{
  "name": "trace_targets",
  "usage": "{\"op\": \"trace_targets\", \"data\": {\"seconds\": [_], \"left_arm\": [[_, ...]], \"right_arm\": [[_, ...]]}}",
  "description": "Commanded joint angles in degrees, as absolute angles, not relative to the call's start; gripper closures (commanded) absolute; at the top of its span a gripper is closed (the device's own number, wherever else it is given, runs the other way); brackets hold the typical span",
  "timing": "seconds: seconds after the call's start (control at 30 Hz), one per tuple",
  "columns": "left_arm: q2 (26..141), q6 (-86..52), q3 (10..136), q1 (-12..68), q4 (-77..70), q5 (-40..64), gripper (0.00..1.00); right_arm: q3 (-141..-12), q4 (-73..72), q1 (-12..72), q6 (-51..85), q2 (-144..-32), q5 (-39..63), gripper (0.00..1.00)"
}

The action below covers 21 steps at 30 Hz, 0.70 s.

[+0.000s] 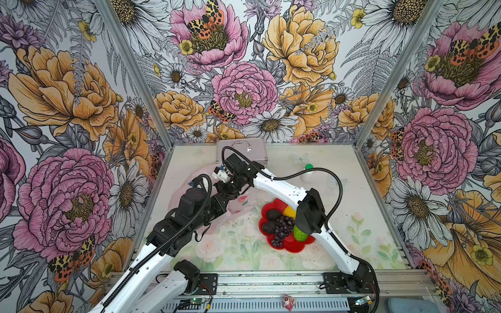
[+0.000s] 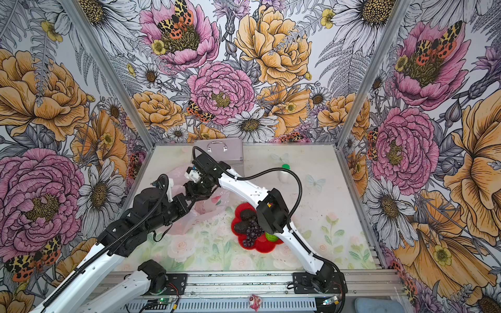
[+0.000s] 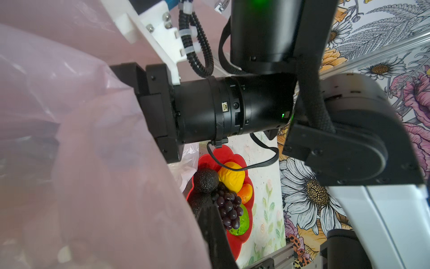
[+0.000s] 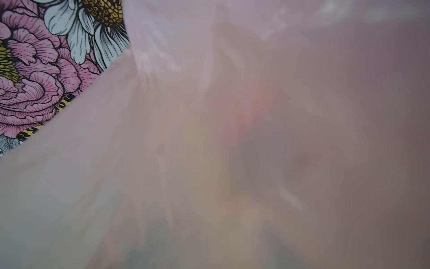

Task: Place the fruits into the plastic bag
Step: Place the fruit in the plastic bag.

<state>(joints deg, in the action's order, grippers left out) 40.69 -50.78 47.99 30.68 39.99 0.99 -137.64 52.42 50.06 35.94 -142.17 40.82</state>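
Red flower-shaped plate [image 1: 291, 246] on right-centre of table, also in other top view [image 2: 260, 246] and left wrist view [image 3: 232, 154]. Silver metal case [image 1: 244, 155] with chrome handle flat at back edge, against rear wall. White bottle, green cap [image 1: 308, 173], upright, back right, well apart from plate. Table mat [image 1: 233, 244]: pale floral print. Walls [image 1: 244, 89]: big floral wallpaper with moths. Small crumpled pink-red thing [image 1: 288, 302] on front rail. Blue-grey pad [image 1: 412, 305] in front right corner.

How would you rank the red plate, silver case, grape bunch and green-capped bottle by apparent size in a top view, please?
red plate
silver case, farther back and partly hidden
grape bunch
green-capped bottle
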Motion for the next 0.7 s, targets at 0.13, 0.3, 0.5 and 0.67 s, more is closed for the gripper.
{"op": "trace_targets", "data": {"seconds": [0.13, 0.3, 0.5, 0.67], "left_arm": [[38.98, -50.02, 47.49, 27.45, 38.67, 4.47, 1.00], [39.34, -49.35, 46.81, 25.86, 38.68, 7.00, 1.00], [40.79, -48.56, 45.46, 24.88, 38.63, 8.47, 1.00], [42.98, -47.73, 45.36, 24.61, 37.51, 9.38, 1.00]], "right_arm": [[-128.96, 51.62, 50.02, 34.28, -129.50, 34.63, 0.34], [-119.81, 51.67, 49.52, 34.36, -120.68, 28.50, 0.34], [-103.46, 51.68, 45.92, 36.39, -106.17, 19.73, 0.34], [-85.61, 54.53, 39.84, 38.25, -90.83, 12.77, 0.34]]}}
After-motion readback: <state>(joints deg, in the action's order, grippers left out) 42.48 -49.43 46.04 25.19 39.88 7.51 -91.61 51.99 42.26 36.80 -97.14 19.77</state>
